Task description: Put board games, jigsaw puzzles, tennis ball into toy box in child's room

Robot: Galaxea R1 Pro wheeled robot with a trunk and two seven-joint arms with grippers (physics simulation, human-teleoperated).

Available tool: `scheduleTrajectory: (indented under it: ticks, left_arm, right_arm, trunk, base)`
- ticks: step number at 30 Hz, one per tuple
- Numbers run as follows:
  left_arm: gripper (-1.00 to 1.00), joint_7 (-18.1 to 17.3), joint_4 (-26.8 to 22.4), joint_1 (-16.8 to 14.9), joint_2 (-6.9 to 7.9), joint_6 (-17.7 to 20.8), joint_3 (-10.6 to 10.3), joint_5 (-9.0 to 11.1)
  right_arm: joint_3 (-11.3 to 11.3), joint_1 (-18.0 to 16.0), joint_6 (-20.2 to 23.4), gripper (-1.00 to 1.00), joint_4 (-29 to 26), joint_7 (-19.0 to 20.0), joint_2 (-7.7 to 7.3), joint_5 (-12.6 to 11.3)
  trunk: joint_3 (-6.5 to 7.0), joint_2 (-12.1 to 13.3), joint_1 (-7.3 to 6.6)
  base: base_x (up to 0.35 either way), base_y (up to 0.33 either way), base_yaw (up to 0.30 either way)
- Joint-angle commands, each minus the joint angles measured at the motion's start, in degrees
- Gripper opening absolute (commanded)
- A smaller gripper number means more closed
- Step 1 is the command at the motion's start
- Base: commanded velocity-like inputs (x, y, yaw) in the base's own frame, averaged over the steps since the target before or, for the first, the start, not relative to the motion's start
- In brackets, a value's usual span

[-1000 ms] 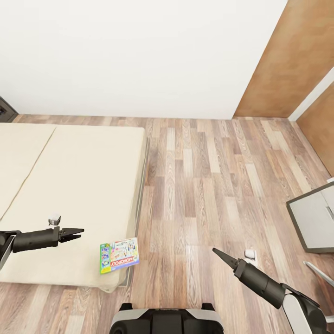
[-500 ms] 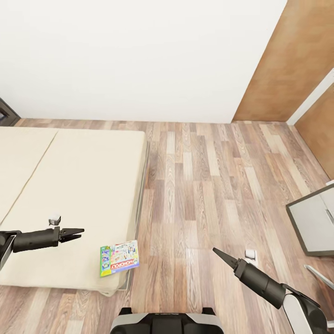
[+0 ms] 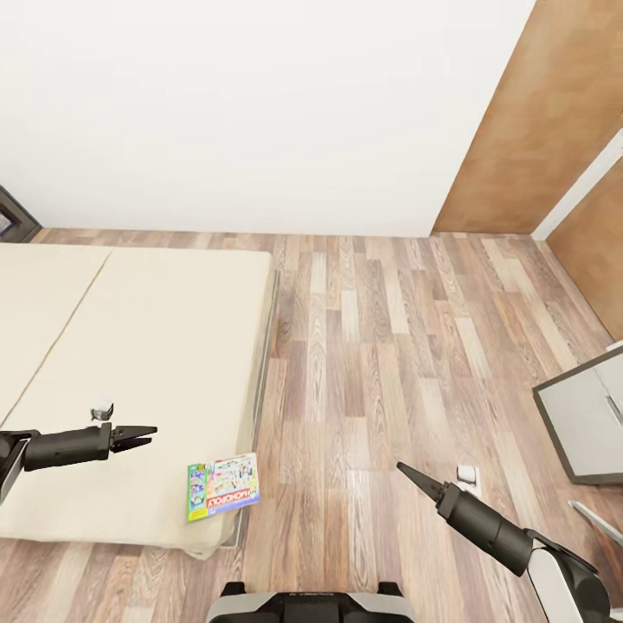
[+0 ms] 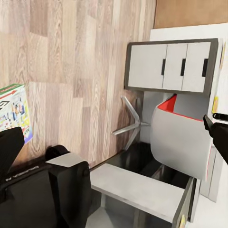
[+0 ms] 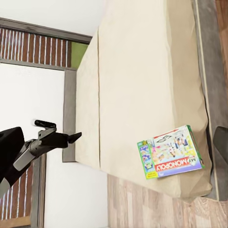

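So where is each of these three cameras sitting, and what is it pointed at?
Head view: high up, looking down at the bed, floor and both arms; left pincer, right pincer.
Left wrist view: looks past the robot's base at white drawers.
Right wrist view: looks across the bed at the left arm.
Shared: the Monopoly box.

One board game, one bed, two grippers.
A single Monopoly box (image 3: 223, 486) lies on the one bed (image 3: 130, 363); the left gripper (image 3: 145, 435) and right gripper (image 3: 405, 472) make two; one white cabinet (image 3: 588, 424) shows three doors.
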Motion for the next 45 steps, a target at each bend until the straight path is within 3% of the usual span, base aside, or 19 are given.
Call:
scheduleTrajectory:
  ticks: [1,31,45]
  left_arm:
    - [1.0,-0.45,-0.04,-0.04,-0.04,0.6,0.24,-0.61]
    - [1.0,-0.45,-0.04,0.03,-0.04,0.6,0.24,-0.69]
    - [1.0,-0.45,-0.04,0.04,-1.06,0.6,0.24,-0.84]
  right_arm:
    - [-0.04,-0.03,0.33,1.0,-0.01,0.06,0.0,-0.17]
    - [-0.13,0.06,0.33,1.0,-0.45,0.06,0.0,-0.1]
    - [-0.13,0.06,0.33,1.0,-0.53,0.06,0.0,-0.12]
  trunk:
    - [0.03,-0.08,0.03]
    - [2.84,-0.08,0.03]
    - [4.15,-0.08,0.03]
  base:
    - [0.0,0.0,0.0]
    - [0.0,0.0,0.0]
    - [0.0,0.0,0.0]
